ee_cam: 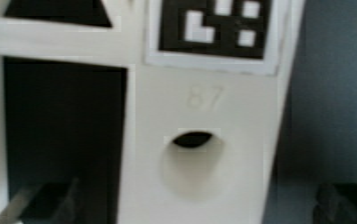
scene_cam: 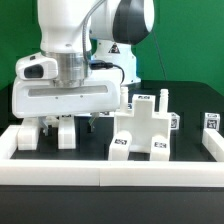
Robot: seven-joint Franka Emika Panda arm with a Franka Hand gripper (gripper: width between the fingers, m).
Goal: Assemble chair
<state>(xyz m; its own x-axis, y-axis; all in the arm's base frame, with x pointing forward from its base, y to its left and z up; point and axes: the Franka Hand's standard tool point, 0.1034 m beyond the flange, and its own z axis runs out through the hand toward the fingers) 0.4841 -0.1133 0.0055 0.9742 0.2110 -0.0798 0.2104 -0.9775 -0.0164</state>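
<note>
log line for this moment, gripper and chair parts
phase: pre-grasp | gripper: open, fingers either side of tagged white plastic block with oval hole, not touching | held: nothing | blocky white slotted plastic piece: standing apart, untouched

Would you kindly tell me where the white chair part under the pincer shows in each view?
Exterior view: chair part low at the exterior view's left, under the open pincer.
Wrist view: the chair part fills most of the picture.
Shared landmark: the pincer fingers flanking it.

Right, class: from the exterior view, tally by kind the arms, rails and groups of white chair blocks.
Arm: 1
Rails: 3
Block groups: 3 (left, middle, right)
Total: 7
</note>
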